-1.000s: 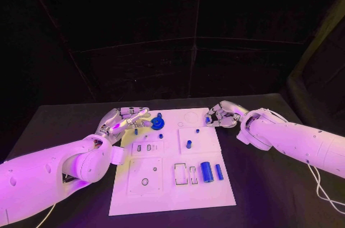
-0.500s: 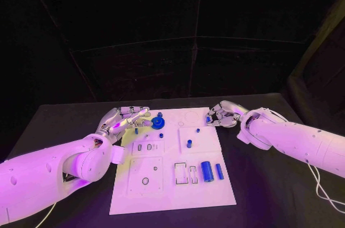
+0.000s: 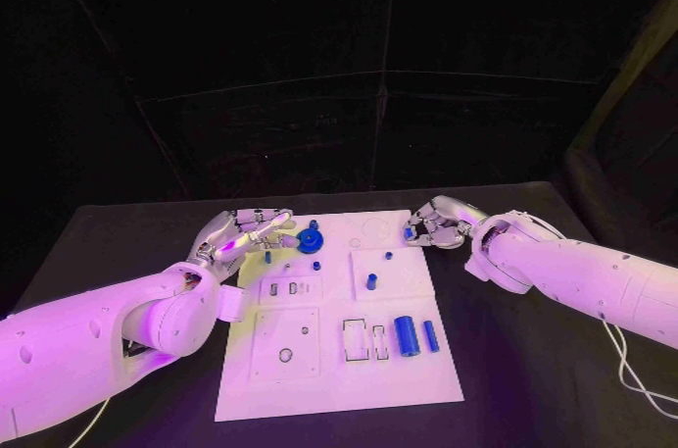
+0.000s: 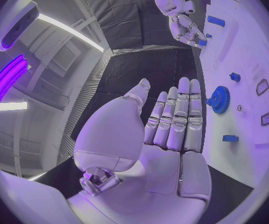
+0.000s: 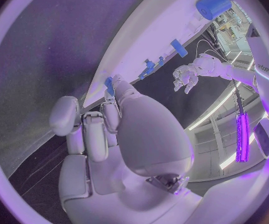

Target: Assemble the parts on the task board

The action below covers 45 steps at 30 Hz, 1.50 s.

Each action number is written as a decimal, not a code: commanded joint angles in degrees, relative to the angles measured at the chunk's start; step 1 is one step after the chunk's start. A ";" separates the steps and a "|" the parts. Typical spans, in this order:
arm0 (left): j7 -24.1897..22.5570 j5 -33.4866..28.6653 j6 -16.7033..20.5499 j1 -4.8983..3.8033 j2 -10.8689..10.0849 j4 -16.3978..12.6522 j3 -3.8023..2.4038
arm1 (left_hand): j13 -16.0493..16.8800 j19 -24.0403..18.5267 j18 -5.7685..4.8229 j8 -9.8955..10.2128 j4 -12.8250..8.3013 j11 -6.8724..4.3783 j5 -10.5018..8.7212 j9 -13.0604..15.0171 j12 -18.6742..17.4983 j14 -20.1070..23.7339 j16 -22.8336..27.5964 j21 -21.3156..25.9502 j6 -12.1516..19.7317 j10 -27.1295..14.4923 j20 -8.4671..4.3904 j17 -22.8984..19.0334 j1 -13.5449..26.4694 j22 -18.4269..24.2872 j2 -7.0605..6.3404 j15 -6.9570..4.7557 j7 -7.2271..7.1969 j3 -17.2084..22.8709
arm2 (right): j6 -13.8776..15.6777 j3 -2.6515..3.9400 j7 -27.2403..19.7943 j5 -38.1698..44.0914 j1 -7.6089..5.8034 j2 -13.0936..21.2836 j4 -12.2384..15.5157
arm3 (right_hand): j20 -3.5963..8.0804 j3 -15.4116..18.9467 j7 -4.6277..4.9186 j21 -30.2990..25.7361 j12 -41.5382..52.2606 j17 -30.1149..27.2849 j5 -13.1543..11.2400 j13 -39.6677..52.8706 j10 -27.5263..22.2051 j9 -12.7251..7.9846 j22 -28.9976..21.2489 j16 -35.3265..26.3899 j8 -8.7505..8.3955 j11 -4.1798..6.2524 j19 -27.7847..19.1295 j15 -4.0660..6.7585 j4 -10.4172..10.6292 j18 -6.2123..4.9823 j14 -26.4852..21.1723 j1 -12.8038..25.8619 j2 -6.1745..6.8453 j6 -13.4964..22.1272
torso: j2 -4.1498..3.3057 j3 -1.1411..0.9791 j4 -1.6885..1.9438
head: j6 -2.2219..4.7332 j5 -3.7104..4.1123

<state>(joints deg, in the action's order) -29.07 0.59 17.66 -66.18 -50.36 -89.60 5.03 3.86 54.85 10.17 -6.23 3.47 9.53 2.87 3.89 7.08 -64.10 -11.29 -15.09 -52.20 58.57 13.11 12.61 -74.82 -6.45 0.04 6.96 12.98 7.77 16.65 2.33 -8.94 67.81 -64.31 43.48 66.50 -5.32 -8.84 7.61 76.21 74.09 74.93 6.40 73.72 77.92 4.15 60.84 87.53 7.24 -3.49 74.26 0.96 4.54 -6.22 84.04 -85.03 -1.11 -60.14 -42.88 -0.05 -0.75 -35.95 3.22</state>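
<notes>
Now the right hand [image 3: 435, 227] pinches a small blue part [image 3: 410, 234] at the white board's [image 3: 339, 370] one o'clock edge. At eleven o'clock, the left hand [image 3: 252, 232] hovers near the blue gear [image 3: 310, 240], fingers straight, holding nothing.

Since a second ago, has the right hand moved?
Yes, slightly: the right hand, holding a small blue part, edged away from the robot along the task board edge.

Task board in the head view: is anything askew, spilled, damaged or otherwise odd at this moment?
Nothing stands out. The task board lies flat on the black table, unbroken, roughly square to the robot. The blue gear and the two blue cylinders rest on it, none off the board. The right hand holds a small blue part at the board's far right edge.
</notes>
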 commanded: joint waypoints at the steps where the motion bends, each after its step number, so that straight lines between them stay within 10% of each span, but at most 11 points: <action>1: 0.12 0.25 -0.65 -0.07 0.01 -0.04 -0.05 | -0.09 -0.37 0.23 0.31 -0.38 0.43 -0.05 -0.09 -0.26 0.36 0.20 0.32 0.05 -0.14 0.01 0.05 0.01 0.06 0.57 -0.07 0.26 0.01 | 3.52 0.04 -0.23 0.47 -0.10 0.24 1.02 | 0.46 -0.50 -0.57 0.32 0.51 10.71 -0.08 0.38 1.79 0.39 0.20 0.44 0.60 1.22 0.01 0.64 -0.11 0.60 4.98 0.02 -1.45 -1.31 | -0.04 -0.02 0.00 | -0.05 0.02; 22: 0.07 0.25 -0.08 -0.11 -0.30 -0.32 -0.06 | -0.07 -0.41 0.26 0.33 -0.71 0.39 -0.05 -0.08 -0.30 0.36 0.36 0.38 -0.02 -0.07 0.04 0.15 -0.21 0.13 0.80 -0.08 0.19 0.15 | 8.40 0.20 14.43 8.85 -1.44 1.58 19.35 | 0.90 -1.26 -0.93 0.44 0.83 10.84 1.03 0.96 2.41 0.25 0.38 0.48 0.45 1.55 0.22 0.99 0.18 0.65 5.01 2.60 -1.20 -1.94 | 0.91 0.76 0.19 | -0.98 -0.53; 38: -0.18 0.23 0.40 -0.64 -0.44 -0.19 -0.09 | 0.09 0.00 0.37 -0.06 -1.22 -0.16 -0.05 0.04 0.16 -0.43 0.39 0.21 -1.17 1.57 -0.16 0.67 -0.02 0.19 1.19 -0.47 -0.37 0.22 | 2.54 0.07 23.06 19.98 -0.46 -10.75 17.53 | 0.96 -1.37 -1.04 0.32 0.58 10.51 1.27 0.79 2.33 0.26 0.16 0.32 0.49 1.64 0.13 1.07 0.29 0.61 4.94 3.22 -1.06 -2.22 | 1.47 1.74 1.00 | -2.30 -2.28; 45: -0.17 -1.02 1.38 -0.89 -0.44 -0.12 -0.10 | 0.07 -0.83 0.24 -0.11 -1.35 -0.25 -0.04 0.02 0.16 -0.10 0.78 0.66 -1.55 2.09 -0.09 0.77 0.26 0.44 1.20 -0.39 -0.50 0.15 | 1.83 -1.80 25.22 21.18 0.00 -13.06 16.16 | 0.98 -1.38 -1.07 0.27 0.50 10.38 1.33 0.73 2.29 0.26 0.05 0.25 0.49 1.67 0.08 1.10 0.28 0.59 4.91 3.37 -0.95 -2.26 | 1.40 1.56 0.88 | -2.74 -3.64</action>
<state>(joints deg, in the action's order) -29.01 0.31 18.39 -66.92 -50.80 -89.66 4.99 3.87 54.32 10.17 -6.23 2.35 9.31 2.87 3.89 7.08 -64.41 -10.80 -14.64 -53.45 60.41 13.01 13.31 -74.54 -6.06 0.84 6.65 12.57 7.92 19.93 0.47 13.75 86.42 -64.16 30.63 82.75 -4.68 -9.85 7.68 76.45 74.53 74.91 7.46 74.48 78.84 4.18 60.93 87.84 7.37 -2.95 74.22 1.76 4.53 -6.22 84.04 -81.97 -1.96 -60.21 -41.48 1.55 0.14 -38.53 -0.03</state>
